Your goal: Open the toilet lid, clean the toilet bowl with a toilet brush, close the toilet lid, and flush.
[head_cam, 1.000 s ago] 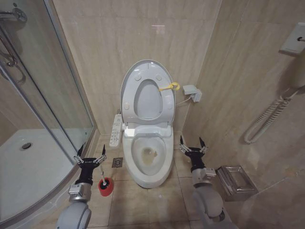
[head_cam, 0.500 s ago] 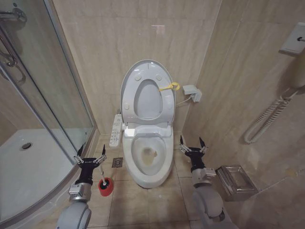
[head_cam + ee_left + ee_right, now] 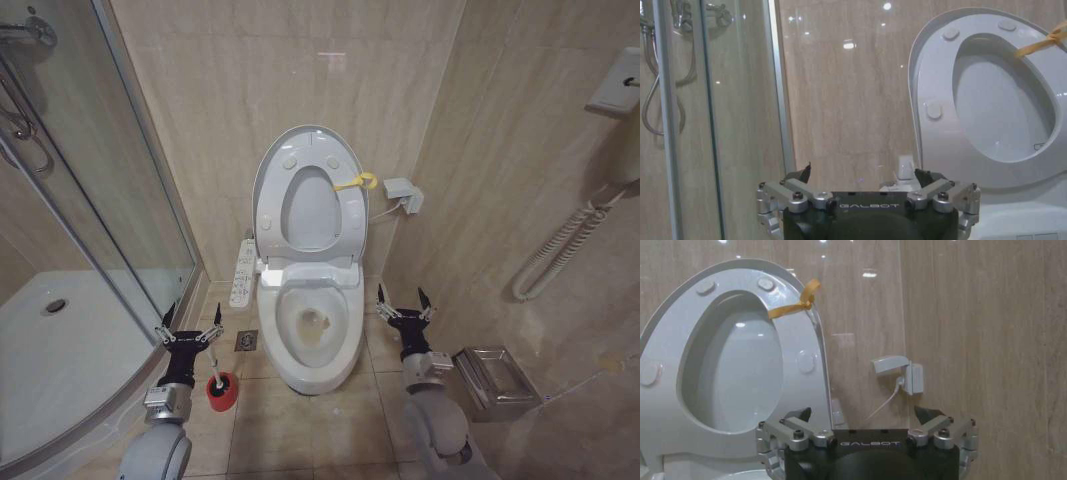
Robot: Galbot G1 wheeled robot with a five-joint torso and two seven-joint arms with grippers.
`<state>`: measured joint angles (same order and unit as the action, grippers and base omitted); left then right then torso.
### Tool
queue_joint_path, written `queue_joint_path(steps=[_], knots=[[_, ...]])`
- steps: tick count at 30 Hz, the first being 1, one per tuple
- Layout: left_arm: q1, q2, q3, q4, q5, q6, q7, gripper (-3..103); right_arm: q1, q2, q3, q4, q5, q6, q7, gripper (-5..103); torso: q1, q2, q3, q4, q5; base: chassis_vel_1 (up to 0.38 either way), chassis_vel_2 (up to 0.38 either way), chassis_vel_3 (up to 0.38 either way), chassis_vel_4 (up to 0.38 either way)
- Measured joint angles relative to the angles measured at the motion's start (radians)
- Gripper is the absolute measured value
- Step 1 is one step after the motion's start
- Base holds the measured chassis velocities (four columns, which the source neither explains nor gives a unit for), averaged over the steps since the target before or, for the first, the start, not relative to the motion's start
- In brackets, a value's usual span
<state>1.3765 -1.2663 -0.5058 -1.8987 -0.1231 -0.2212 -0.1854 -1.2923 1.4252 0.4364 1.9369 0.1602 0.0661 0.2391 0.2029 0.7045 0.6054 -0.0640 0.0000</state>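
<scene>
The toilet lid (image 3: 310, 212) stands upright against the back wall, with the ring seat (image 3: 270, 205) raised in front of it and a yellow loop (image 3: 356, 182) at its edge. Below, the toilet bowl (image 3: 346, 345) lies uncovered. The toilet brush (image 3: 214, 366) stands in its red holder (image 3: 223, 394) on the floor left of the bowl. My left gripper (image 3: 193, 318) hovers open just above and left of the brush handle. Right of the bowl, my right gripper (image 3: 401, 300) is open and holds nothing. Both wrist views face the raised lid (image 3: 1000, 110) (image 3: 740, 375) past open grippers (image 3: 863, 172) (image 3: 863, 412).
A glass shower enclosure (image 3: 110, 200) with a white tray (image 3: 60, 350) fills the left side. A white control panel (image 3: 243, 272) runs along the toilet's left. A floor drain (image 3: 246, 341) sits near the brush. A metal box (image 3: 495, 380) and a coiled hose (image 3: 560, 250) hang on the right wall.
</scene>
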Motion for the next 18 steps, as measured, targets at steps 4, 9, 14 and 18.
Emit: queue_joint_path(steps=[4, 9, 14, 18], knots=[[0.0, 0.0, 0.0, 0.0, 0.0, 0.0, 0.0, 100, 0.0, 0.0, 0.0, 0.0, 0.0, 0.0, 0.0, 100, 0.0, 0.0, 0.0, 0.0, 0.0, 0.0, 0.0, 0.0, 0.0], [0.0, 0.0, 0.0, 0.0, 0.0, 0.0, 0.0, 100, 0.0, 0.0, 0.0, 0.0, 0.0, 0.0, 0.0, 100, 0.0, 0.0, 0.0, 0.0, 0.0, 0.0, 0.0, 0.0, 0.0], [0.0, 0.0, 0.0, 0.0, 0.0, 0.0, 0.0, 100, 0.0, 0.0, 0.0, 0.0, 0.0, 0.0, 0.0, 100, 0.0, 0.0, 0.0, 0.0, 0.0, 0.0, 0.0, 0.0, 0.0], [0.0, 0.0, 0.0, 0.0, 0.0, 0.0, 0.0, 100, 0.0, 0.0, 0.0, 0.0, 0.0, 0.0, 0.0, 100, 0.0, 0.0, 0.0, 0.0, 0.0, 0.0, 0.0, 0.0, 0.0]])
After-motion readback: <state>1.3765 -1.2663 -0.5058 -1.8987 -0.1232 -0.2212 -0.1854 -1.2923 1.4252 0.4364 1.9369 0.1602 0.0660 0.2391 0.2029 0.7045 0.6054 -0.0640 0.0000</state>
